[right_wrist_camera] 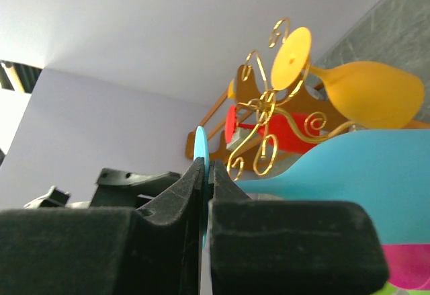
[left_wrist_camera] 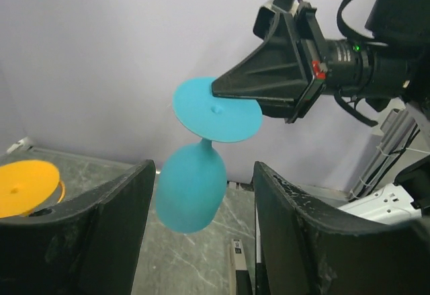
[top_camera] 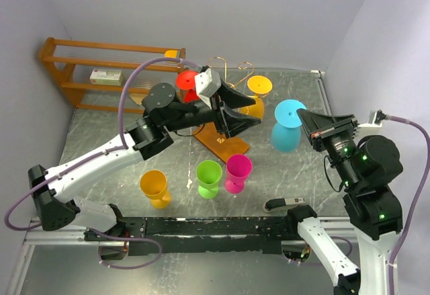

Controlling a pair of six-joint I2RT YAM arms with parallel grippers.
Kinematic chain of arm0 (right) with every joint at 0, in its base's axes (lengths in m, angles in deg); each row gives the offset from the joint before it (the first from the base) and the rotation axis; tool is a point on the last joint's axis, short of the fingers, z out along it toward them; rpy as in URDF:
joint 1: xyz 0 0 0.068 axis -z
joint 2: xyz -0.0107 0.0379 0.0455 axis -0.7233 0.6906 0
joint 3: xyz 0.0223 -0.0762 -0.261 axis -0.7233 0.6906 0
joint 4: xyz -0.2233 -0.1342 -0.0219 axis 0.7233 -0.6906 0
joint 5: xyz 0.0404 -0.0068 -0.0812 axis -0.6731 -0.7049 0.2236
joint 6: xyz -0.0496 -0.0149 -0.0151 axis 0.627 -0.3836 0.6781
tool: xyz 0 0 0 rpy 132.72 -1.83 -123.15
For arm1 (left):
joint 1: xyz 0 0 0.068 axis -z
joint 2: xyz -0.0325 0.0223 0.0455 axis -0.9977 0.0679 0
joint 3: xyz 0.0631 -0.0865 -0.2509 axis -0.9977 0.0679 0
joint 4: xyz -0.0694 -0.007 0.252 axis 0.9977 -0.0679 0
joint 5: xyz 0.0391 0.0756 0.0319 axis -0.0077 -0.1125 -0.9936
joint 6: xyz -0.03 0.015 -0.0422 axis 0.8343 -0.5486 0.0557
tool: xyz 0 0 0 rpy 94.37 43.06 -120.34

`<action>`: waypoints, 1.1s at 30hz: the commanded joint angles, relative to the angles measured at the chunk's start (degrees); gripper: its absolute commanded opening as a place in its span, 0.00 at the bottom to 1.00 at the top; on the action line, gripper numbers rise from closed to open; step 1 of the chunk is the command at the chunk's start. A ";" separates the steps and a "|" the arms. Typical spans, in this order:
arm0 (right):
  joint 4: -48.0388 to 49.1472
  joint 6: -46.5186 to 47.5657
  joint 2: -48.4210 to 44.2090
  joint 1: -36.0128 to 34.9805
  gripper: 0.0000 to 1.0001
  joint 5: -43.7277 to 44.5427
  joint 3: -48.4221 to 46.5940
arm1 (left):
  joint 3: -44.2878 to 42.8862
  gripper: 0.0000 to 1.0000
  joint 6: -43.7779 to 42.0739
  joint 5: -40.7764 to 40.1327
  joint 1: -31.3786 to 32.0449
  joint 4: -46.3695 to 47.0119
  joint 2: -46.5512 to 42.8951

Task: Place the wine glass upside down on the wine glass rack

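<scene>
The blue wine glass [top_camera: 286, 137] hangs upside down in the air right of the rack, foot disc up and bowl down. My right gripper [top_camera: 304, 119] is shut on the rim of the foot disc [right_wrist_camera: 200, 146]; the right wrist view shows the disc pinched edge-on between the pads [right_wrist_camera: 222, 181]. My left gripper [top_camera: 254, 113] is open and empty over the rack's base, facing the glass; in its view the bowl [left_wrist_camera: 193, 189] shows between its fingers [left_wrist_camera: 295, 221]. The gold wire rack [top_camera: 228, 68] stands on an orange-brown base [top_camera: 222, 142], with a red glass [top_camera: 188, 85] and an orange glass [top_camera: 258, 88] hanging on it.
Yellow [top_camera: 154, 186], green [top_camera: 208, 176] and magenta [top_camera: 238, 172] glasses stand upright in front of the rack. A brown wooden shelf [top_camera: 74, 73] with a white box [top_camera: 106, 76] stands at the back left. Walls close in on three sides.
</scene>
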 commanded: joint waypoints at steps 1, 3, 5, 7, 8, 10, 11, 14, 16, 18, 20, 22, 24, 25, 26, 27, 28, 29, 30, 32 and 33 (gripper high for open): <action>2.21 0.49 -0.51 -0.07 0.00 2.35 3.59 | -0.52 0.71 -1.13 -8.41 0.36 -9.32 -3.82; 3.36 0.82 0.80 -0.11 0.00 -0.12 4.45 | -0.35 0.71 -1.67 -12.13 0.34 -12.23 -5.60; 5.21 1.03 1.88 -0.09 0.00 -2.14 5.48 | 0.54 0.72 -2.24 -15.77 0.35 -13.85 -7.64; 7.78 1.16 2.35 -0.11 0.00 -4.13 7.11 | 1.72 0.72 -3.29 -19.45 0.34 -15.86 -9.64; 9.65 1.23 2.43 -0.13 0.00 -4.44 8.64 | 2.54 0.72 -4.40 -21.15 0.38 -16.89 -10.61; 13.63 0.48 2.44 -0.13 0.00 -5.00 11.35 | 4.61 0.72 -6.79 -22.54 0.34 -18.06 -12.79; 15.47 -0.35 2.63 -0.15 0.00 -5.51 12.50 | 5.45 0.71 -7.67 -23.55 0.36 -19.21 -13.72; 19.09 -2.73 4.62 -0.11 0.00 -8.30 14.74 | 7.17 0.71 -9.22 -27.75 0.34 -23.34 -16.77; 21.66 -4.16 6.03 -0.06 0.00 -10.12 15.80 | 8.93 0.71 -9.44 -30.21 0.34 -24.55 -19.02; 24.95 -5.05 7.07 -0.13 0.00 -9.92 16.87 | 12.29 0.72 -9.66 -32.11 0.35 -23.49 -23.35; 26.15 -5.36 7.54 -0.13 0.00 -8.98 17.03 | 14.23 0.72 -9.89 -32.74 0.34 -22.69 -25.54; 26.72 -5.79 8.51 -0.14 0.00 -8.85 17.10 | 15.20 0.72 -10.01 -33.37 0.34 -22.47 -27.02; 27.75 -6.78 9.41 -0.14 0.00 -9.61 17.64 | 15.42 0.72 -10.01 -34.23 0.34 -22.75 -27.87; 27.92 -7.19 9.88 -0.09 0.00 -9.89 17.85 | 15.33 0.71 -10.06 -34.51 0.34 -23.03 -28.15; 28.13 -7.41 10.26 -0.11 0.00 -10.01 17.88 | 15.14 0.71 -10.14 -34.78 0.34 -23.33 -28.35; 28.31 -7.49 10.62 -0.19 0.00 -10.14 17.87 | 14.86 0.71 -10.14 -34.99 0.34 -23.68 -28.53; 28.34 -7.69 10.89 -0.22 0.00 -9.99 17.83 | 14.67 0.71 -10.25 -35.10 0.34 -24.00 -28.63; 28.45 -7.90 11.02 -0.17 0.00 -9.90 17.83 | 14.49 0.71 -10.34 -35.19 0.34 -24.16 -28.67; 28.55 -8.12 10.95 -0.18 0.00 -9.74 17.95 | 14.29 0.71 -10.43 -35.27 0.34 -24.43 -28.68; 28.65 -8.60 11.05 -0.17 0.00 -9.55 18.09 | 14.08 0.72 -10.54 -35.47 0.34 -24.73 -28.56; 28.56 -8.83 11.22 -0.16 0.00 -9.55 18.07 | 14.07 0.72 -10.61 -35.47 0.36 -24.72 -28.47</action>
